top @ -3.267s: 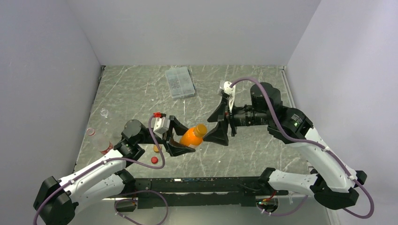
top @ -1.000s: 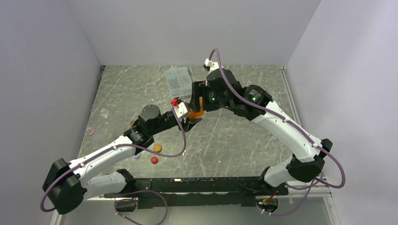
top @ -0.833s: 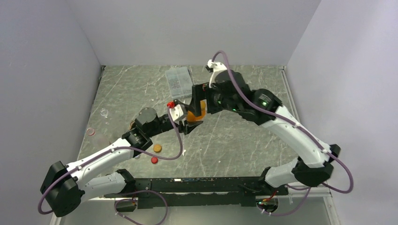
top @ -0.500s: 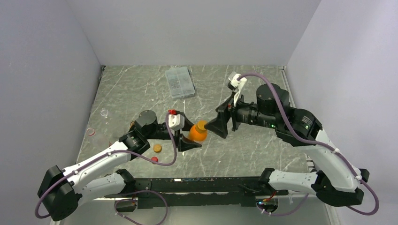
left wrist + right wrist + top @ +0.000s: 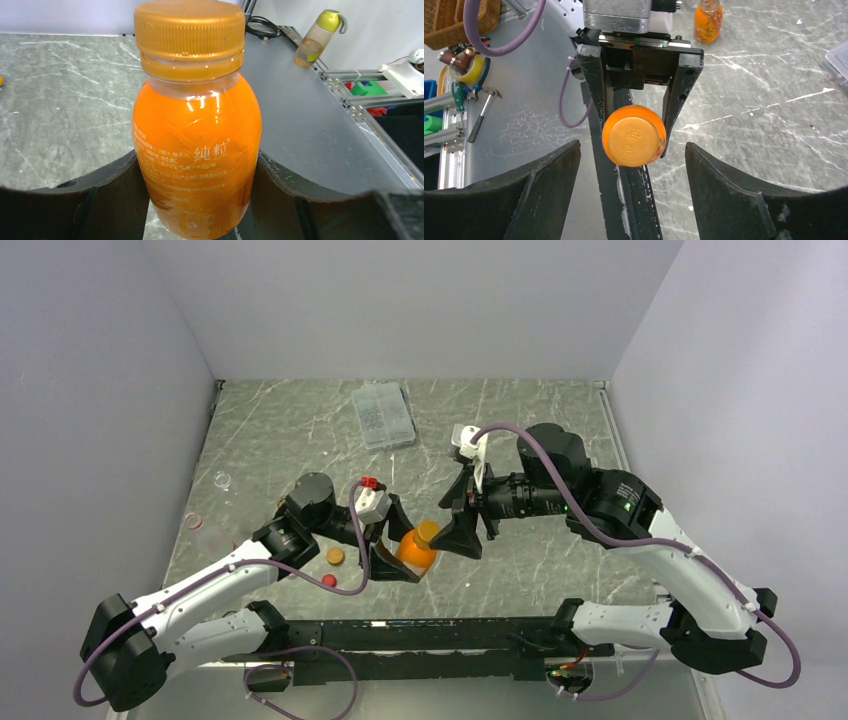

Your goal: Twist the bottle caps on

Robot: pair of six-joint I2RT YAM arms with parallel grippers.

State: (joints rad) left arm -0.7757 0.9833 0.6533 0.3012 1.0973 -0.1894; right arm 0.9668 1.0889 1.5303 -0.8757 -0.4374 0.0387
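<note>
My left gripper (image 5: 400,552) is shut on an orange bottle (image 5: 418,553) round its body and holds it tilted, neck toward the right arm. An orange cap (image 5: 428,532) sits on its neck. In the left wrist view the bottle (image 5: 197,150) stands between my fingers (image 5: 105,190) with the cap (image 5: 189,30) on top. My right gripper (image 5: 462,532) is wide open and empty, pointing at the cap, a little short of it. The right wrist view shows the cap (image 5: 633,135) end-on beyond my open fingers (image 5: 544,195). A second orange bottle (image 5: 707,20) stands further off.
A loose orange cap (image 5: 335,556) and a red cap (image 5: 328,581) lie on the table by the left arm. Two clear bottles stand at the left. A flat clear compartment box (image 5: 384,415) lies at the back.
The right arm swung back from the far side and turned its open gripper toward the cap. The left gripper carried the bottle down toward the near edge.
</note>
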